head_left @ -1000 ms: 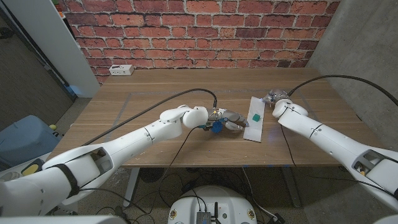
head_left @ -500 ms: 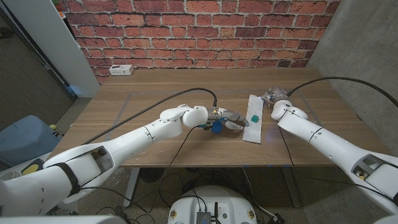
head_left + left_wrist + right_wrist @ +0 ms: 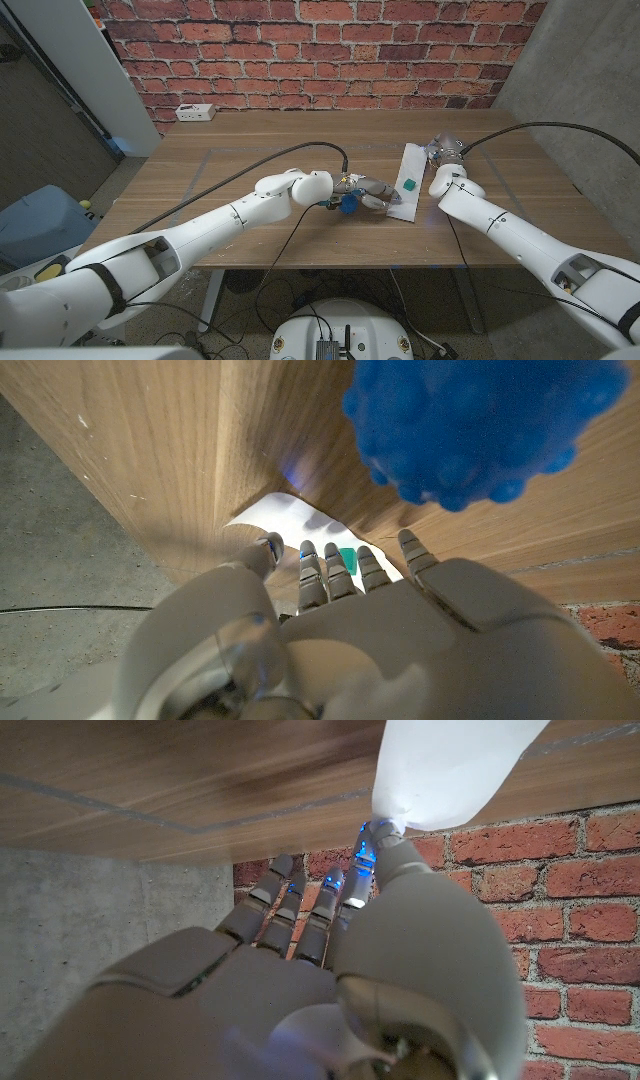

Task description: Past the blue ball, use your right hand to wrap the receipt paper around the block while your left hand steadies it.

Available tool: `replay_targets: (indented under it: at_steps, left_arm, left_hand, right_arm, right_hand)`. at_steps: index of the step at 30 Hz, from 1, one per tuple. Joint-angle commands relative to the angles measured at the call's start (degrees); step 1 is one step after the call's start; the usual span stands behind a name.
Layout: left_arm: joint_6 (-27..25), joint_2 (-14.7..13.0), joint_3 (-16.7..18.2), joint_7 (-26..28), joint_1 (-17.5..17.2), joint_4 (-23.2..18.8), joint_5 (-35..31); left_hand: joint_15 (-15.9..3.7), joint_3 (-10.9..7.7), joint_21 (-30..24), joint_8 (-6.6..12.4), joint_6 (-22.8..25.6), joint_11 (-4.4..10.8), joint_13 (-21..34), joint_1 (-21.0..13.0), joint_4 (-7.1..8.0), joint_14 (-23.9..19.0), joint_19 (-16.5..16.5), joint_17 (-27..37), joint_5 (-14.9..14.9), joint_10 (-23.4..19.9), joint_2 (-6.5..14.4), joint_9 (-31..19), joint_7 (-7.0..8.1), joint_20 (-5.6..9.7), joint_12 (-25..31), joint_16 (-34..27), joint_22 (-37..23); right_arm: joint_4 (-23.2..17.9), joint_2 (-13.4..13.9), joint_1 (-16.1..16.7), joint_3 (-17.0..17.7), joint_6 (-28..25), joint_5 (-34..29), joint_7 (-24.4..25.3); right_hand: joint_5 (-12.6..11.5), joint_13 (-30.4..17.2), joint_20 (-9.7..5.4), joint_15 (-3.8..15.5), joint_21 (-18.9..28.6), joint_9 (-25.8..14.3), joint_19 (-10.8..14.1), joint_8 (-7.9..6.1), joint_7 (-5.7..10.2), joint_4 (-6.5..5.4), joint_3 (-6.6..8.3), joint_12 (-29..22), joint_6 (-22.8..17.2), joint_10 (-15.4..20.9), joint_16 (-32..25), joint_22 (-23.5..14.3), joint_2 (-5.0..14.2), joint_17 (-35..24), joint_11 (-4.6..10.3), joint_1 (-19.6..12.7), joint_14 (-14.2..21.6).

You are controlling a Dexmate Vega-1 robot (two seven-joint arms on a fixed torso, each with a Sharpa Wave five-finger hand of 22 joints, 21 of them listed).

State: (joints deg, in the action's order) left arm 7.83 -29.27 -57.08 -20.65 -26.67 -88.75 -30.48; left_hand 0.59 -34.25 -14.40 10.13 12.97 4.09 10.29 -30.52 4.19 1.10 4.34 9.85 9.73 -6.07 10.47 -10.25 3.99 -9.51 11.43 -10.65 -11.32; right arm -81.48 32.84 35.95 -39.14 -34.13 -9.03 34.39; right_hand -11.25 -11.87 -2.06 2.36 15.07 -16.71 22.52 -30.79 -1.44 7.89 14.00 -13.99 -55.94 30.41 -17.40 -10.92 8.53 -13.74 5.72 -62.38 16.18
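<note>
Red brick wall stands behind my wooden table, with a white power strip lying near the table's far left corner. Taking the small green block as my mark: it sits on the white receipt paper, a strip running from the block toward the wall and a little toward me. Just to the block's left my left hand reaches in, its fingers straight and close together, their tips at the paper's edge near the block. The blue ball, knobbly in my left wrist view, lies beside that hand on the side nearer me. To the block's right and farther back, my right hand is at the paper's far end; in its wrist view the thumb tip touches the paper while the other fingers stretch out side by side. Whether I actually pinch the paper, I cannot tell.
</note>
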Motion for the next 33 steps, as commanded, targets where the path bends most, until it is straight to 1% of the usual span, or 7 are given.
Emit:
replay_targets:
  at_steps: [1, 9, 14, 15, 18, 22, 33]
  left_arm:
    - [-1.31, -0.28, -0.11, -1.62, -0.22, -0.93, -0.27]
    - [-4.28, 0.35, -1.04, -4.14, 0.72, -1.04, -1.52]
    - [-4.78, 0.7, -1.69, -4.17, 1.38, -0.79, -2.69]
    - [-4.91, 0.87, -1.91, -4.38, 1.65, -0.64, -3.0]
    - [-5.17, 1.11, -2.23, -4.64, 2.03, -0.38, -3.4]
    - [-5.22, 1.4, -2.49, -4.85, 2.41, 0.04, -3.46]
    - [-5.56, 1.69, -2.73, -5.43, 3.03, 0.79, -2.99]
  left_hand:
    - [-0.66, 0.05, -0.04, 0.33, -0.21, -0.01, 0.25, 0.39, 0.07, -1.13, -0.04, 0.07, 0.15, -0.07, -0.33, -0.2, -0.35, -0.11, 0.04, -0.72, -0.12]
    - [-1.42, 0.23, -0.15, 0.06, -1.2, -0.01, 0.25, 0.93, -0.22, -3.16, -0.43, -0.13, 0.13, 0.75, -1.1, -0.15, -1.23, 0.37, -0.25, -0.73, -0.12]
    - [-0.6, 0.74, 0.11, 0.02, -1.69, 0.06, 0.26, 1.66, -0.1, -2.1, 0.17, -0.07, 0.07, 0.94, -1.67, -0.14, -1.09, 0.23, -0.26, -0.04, -0.13]
    - [0.07, 0.86, 0.24, 0.05, -1.78, 0.12, 0.26, 1.98, 0.04, -1.57, 0.51, -0.01, 0.09, 1.02, -1.65, -0.13, -1.09, 0.16, -0.26, 0.19, -0.14]
    - [0.21, 1.09, 0.52, 0.11, -1.84, 0.22, 0.26, 2.47, 0.28, -0.82, 1.23, 0.08, 0.1, 1.12, -1.7, -0.12, -1.01, 0.19, -0.27, 0.43, -0.16]
    - [0.41, 1.49, 0.71, 0.1, -2.06, 0.39, 0.27, 3.15, 0.59, -0.19, 1.74, 0.17, 0.08, 1.27, -1.94, -0.11, -0.93, 0.21, -0.28, 0.56, -0.18]
    - [0.57, 1.86, 0.77, 0.04, -2.58, 0.28, 0.27, 4.02, 1.01, 0.13, 1.96, 0.24, 0.17, 1.53, -1.97, -0.09, -1.03, 0.06, -0.31, 0.5, -0.21]
  right_arm:
    - [2.94, -2.91, 0.76, 0.87, 2.73, -2.65, 8.24]
    - [3.02, -2.87, 1.1, 1.17, 4.52, -3.49, 9.8]
    - [2.58, -2.66, 1.37, 1.47, 5.36, -3.96, 10.44]
    - [2.01, -2.44, 1.62, 1.65, 5.64, -3.96, 10.47]
    - [1.24, -2.02, 2.08, 1.96, 6.38, -4.05, 10.44]
    - [-0.43, -1.42, 2.9, 2.51, 6.43, -4.05, 10.09]
    - [-8.64, 3.8, 6.19, 1.97, 3.28, -6.25, 4.17]
  right_hand:
    - [-0.33, -0.27, -0.03, 8.87, 0.24, -0.41, 0.62, -0.73, -0.22, 0.0, -0.22, -0.18, -0.52, 0.6, -0.73, -0.09, 0.17, -0.33, -0.13, -0.23, 1.01]
    - [-0.46, -0.32, 0.09, 9.19, 0.35, -0.9, 0.92, -1.07, -0.04, -0.14, -0.54, -0.2, -0.31, 1.25, -1.11, -0.08, 0.21, -0.59, -0.13, -0.31, 1.43]
    - [-0.52, -0.34, 0.2, 9.12, 0.41, -1.09, 1.08, -1.29, -0.15, -0.13, -0.66, -0.16, -0.43, 1.42, -1.25, -0.08, 0.18, -0.67, -0.14, -0.42, 1.63]
    - [-0.54, -0.35, 0.19, 9.14, 0.4, -1.17, 1.08, -1.35, -0.1, -0.14, -0.7, -0.13, -0.39, 1.43, -1.28, -0.08, 0.19, -0.69, -0.22, -0.45, 1.64]
    - [-0.59, -0.37, 0.23, 9.24, 0.45, -1.23, 1.2, -1.43, -0.19, -0.15, -0.78, -0.06, -0.41, 1.46, -1.36, -0.08, 0.22, -0.75, -0.07, -0.53, 1.72]
    - [-0.61, -0.39, 0.06, 9.28, 0.51, -1.36, 1.37, -1.49, -0.09, -0.21, -0.91, 0.01, -0.24, 1.51, -1.43, -0.08, 0.24, -0.81, -0.25, -0.55, 1.73]
    - [-0.69, -0.45, 0.08, 9.54, 0.66, -1.42, 1.73, -1.6, 0.34, -0.38, -1.29, 0.24, -0.07, 1.54, -1.74, -0.1, 0.31, -0.99, 0.06, -0.59, 2.12]
